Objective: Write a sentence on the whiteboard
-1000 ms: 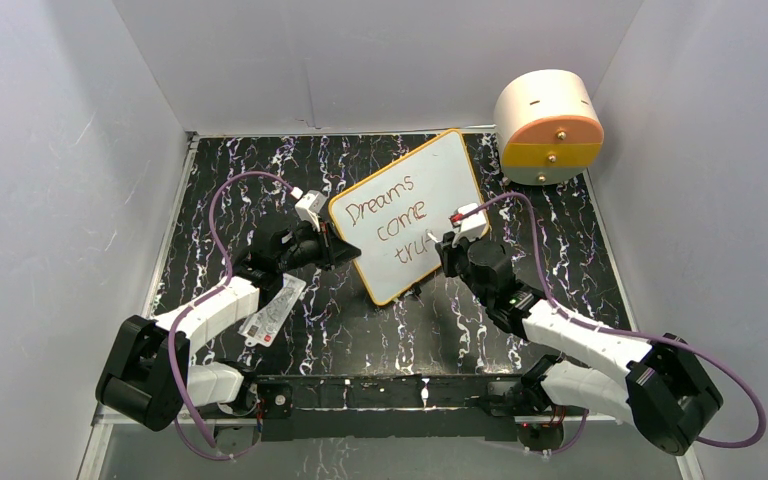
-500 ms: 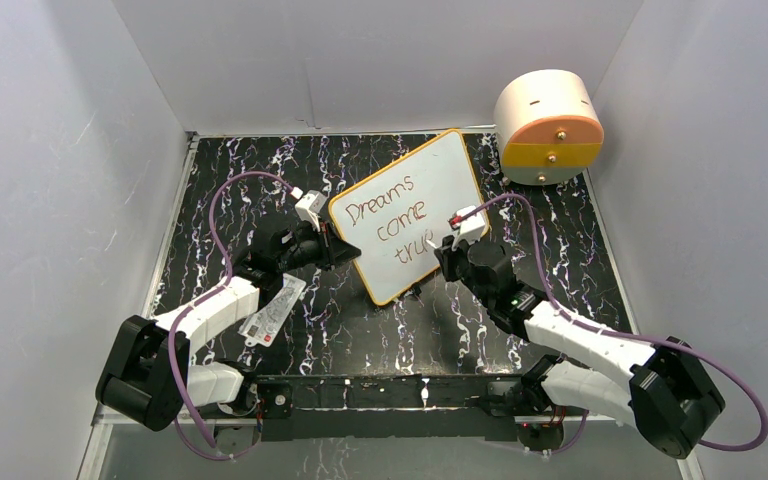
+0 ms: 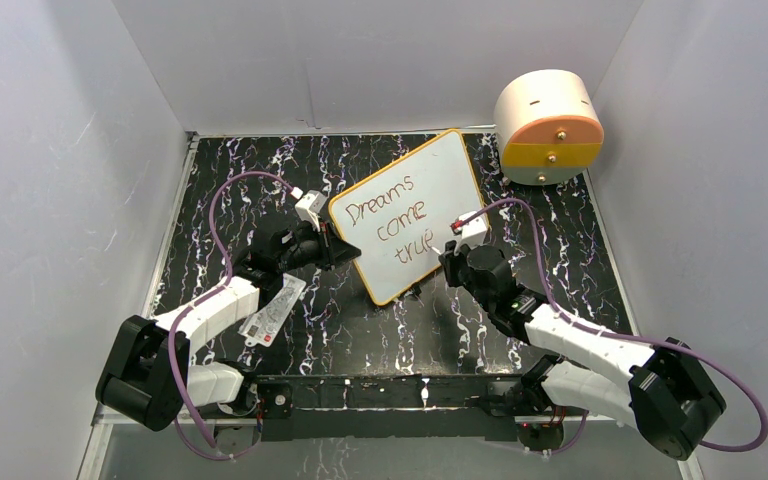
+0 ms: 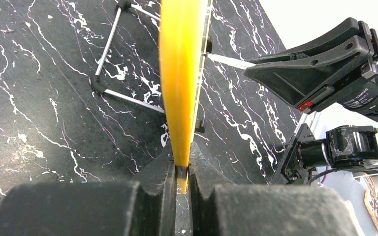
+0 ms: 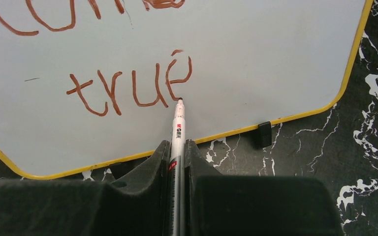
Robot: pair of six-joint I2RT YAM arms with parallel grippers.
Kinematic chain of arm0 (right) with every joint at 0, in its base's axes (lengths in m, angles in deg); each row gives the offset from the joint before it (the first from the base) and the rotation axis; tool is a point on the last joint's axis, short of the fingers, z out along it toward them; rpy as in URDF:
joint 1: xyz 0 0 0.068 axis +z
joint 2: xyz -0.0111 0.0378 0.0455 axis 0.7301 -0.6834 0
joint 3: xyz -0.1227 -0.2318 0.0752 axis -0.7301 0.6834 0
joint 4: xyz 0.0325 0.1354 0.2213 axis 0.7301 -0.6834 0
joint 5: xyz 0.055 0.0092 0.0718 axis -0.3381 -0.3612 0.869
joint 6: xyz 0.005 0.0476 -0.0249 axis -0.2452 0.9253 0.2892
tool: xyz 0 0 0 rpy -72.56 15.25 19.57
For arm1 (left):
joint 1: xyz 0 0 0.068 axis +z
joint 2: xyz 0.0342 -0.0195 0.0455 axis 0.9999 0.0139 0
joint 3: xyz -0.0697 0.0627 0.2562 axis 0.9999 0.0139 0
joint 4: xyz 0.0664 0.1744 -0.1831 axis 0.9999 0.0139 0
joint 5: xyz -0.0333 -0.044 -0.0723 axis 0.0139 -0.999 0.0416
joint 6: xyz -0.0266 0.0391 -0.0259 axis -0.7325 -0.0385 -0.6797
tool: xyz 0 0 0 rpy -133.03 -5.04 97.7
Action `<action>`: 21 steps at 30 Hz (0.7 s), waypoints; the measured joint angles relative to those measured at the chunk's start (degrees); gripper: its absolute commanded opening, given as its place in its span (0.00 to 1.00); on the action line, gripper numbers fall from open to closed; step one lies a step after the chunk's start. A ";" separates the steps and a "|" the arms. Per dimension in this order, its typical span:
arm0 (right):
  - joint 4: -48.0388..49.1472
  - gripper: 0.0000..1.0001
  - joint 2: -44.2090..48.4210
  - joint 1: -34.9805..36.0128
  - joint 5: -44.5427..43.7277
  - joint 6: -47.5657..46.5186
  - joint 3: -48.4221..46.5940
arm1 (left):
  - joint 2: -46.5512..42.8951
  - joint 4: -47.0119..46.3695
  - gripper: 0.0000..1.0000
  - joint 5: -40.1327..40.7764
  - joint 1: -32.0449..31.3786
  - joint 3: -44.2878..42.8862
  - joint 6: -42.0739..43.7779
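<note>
**Marker tip on the last "e"; bare board lies to its right**

**Top view.** Your whiteboard [image 3: 438,180] stands propped on the black marbled counter [image 3: 250,180] in mid-scene. Its long axis runs from the left up toward the far right. The sentence [image 3: 392,222] follows that slant in three lines: "Dreams", "come", "true". Your left gripper [image 3: 334,247] sits at the board's left edge. Your right gripper [image 3: 452,248] is at the near right, just beside the end of the bottom line, so the right arm is the one placed for any further writing.

**Left wrist view.** You see the board edge-on here, its yellow frame running straight away from the camera. The left gripper's jaws are pressed together on that frame at its near end, steadying the board. A wire stand props the board from the left. The right gripper comes in from the right, with a thin pale shaft reaching to the board's face.

**Right wrist view.** The right gripper is clamped on a white marker [image 5: 178,123] that points straight ahead. Its tip touches the board at the foot of the "e" in "true". No full stop shows yet. The open white lies to the right of the tip, short of the frame, so your next move is probably a small lift, a short shift right along the line, and a dab.
</note>
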 measured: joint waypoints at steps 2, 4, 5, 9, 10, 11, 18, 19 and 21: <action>0.00 0.00 -0.09 0.00 -0.98 -0.02 0.00 | 0.00 0.00 0.00 0.00 0.00 0.00 0.00; 0.04 0.00 -0.33 0.00 -1.88 -0.02 0.00 | 0.00 0.00 0.00 0.00 0.00 0.00 -0.02; 0.11 0.00 -0.50 -0.02 -2.27 -0.02 0.00 | 0.00 0.00 0.00 0.00 0.00 0.00 -0.02; 0.44 0.00 -0.92 -0.02 -3.58 -0.04 0.00 | 0.00 0.00 0.00 0.02 0.00 0.00 -0.02; 0.46 0.00 -0.94 -0.09 -3.82 -0.04 0.00 | 0.00 0.02 0.00 0.02 0.00 0.00 -0.02; 0.48 0.00 -0.92 -0.20 -4.04 -0.04 0.00 | 0.00 0.02 0.00 0.02 0.00 0.00 -0.02; 0.55 0.00 1.11 -1.73 -5.68 -0.07 0.00 | 0.00 0.09 0.00 0.02 0.00 -0.02 0.00; 0.66 0.00 1.18 -2.14 -5.68 -0.04 0.00 | 0.00 0.13 0.00 0.02 0.00 -0.02 0.00; 0.83 0.00 1.14 -2.80 -5.46 -0.04 0.02 | 0.00 0.22 0.00 0.02 0.00 -0.11 0.00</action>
